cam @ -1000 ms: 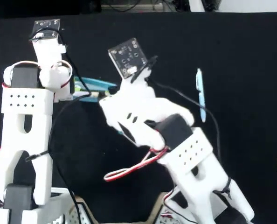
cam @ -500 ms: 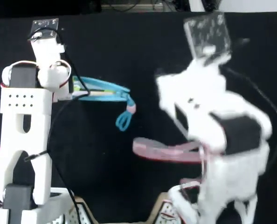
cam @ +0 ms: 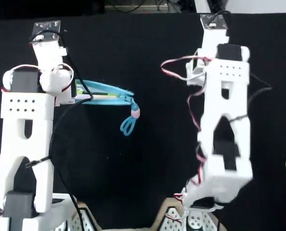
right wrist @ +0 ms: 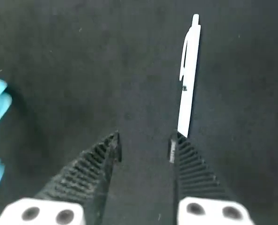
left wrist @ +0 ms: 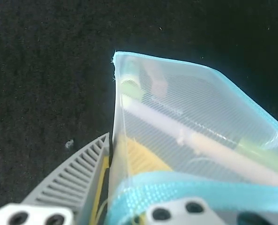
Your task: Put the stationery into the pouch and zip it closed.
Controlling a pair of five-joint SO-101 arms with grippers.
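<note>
Partly done: left gripper (left wrist: 112, 157) clamps the pouch (left wrist: 186, 140), at 10 o'clock on the table (cam: 148, 163), with stationery inside; right gripper (right wrist: 143, 143), jaws spread, hovers over a loose pen (right wrist: 186, 79); zipping remains.

- Tabletop (cam: 133, 183): uniform black.
- Pouch (left wrist: 190, 117): translucent with fine parallel striping and light-blue edging. White, yellow and pale-green contents show through it.
- Zip pull cord (cam: 128, 124): light blue with a pink bead.
- Pen (right wrist: 186, 79): white, with a small dark marking on the barrel.
- Right claw (right wrist: 144, 138): black ribbed fingers (right wrist: 83, 173) on a white base.
- Left arm (cam: 27, 125): white shell, black motors, black cable.
- Right arm (cam: 225, 120): white shell, black motors, red-and-white wiring.
</note>
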